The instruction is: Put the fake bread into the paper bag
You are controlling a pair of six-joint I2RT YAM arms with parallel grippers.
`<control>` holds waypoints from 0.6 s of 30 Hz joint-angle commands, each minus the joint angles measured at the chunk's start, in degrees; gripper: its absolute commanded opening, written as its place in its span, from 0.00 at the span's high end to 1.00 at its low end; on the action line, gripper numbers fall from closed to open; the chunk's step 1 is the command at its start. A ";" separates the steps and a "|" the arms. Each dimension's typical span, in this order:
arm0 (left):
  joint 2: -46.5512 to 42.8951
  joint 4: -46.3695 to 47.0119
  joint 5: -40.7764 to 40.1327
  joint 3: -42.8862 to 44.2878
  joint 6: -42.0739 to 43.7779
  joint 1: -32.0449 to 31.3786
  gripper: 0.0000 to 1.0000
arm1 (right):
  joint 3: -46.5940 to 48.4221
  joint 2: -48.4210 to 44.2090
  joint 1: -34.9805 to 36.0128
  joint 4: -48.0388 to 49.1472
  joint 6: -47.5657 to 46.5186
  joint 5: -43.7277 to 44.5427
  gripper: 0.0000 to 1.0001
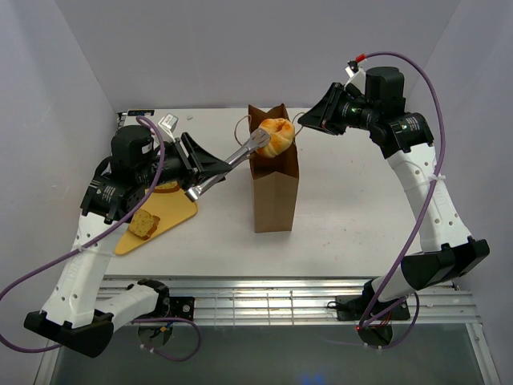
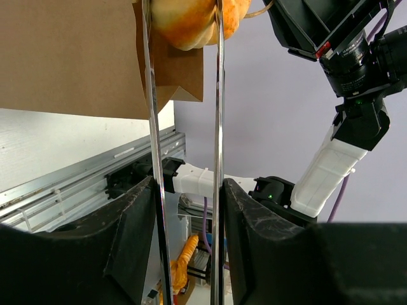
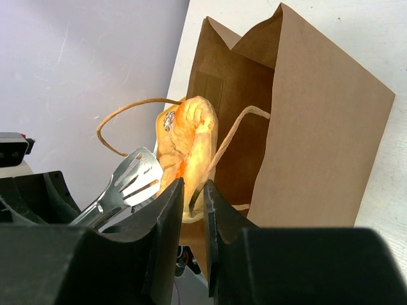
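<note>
Fake bread (image 1: 277, 136), a golden bun, hangs just over the open mouth of the paper bag (image 1: 275, 192). It is pinched in metal tongs (image 1: 236, 156), which my left jaws clamp. My right jaws are nearly together; I cannot tell whether they hold anything. A handle loop (image 3: 236, 119) lies against the bun and may snag it, so it falls onto the table (image 1: 361, 208).

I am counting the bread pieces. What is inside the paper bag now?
The paper bag shows only a bare inner wall; its bottom is hidden. One bread piece hangs in tongs at the opening, not yet inside.
</note>
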 commanded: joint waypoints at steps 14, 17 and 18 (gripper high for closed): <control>-0.88 -1.88 -0.25 5.01 1.97 -0.19 0.45 | 1.71 -1.76 -0.37 0.59 -1.36 -0.60 0.75; -1.23 -2.76 -0.33 4.84 2.23 -0.19 0.45 | 1.62 -2.02 -0.46 0.59 -1.45 -0.52 0.75; -1.31 -2.93 -0.51 4.75 2.23 -0.19 0.45 | 1.71 -2.11 -0.46 0.59 -1.45 -0.43 0.75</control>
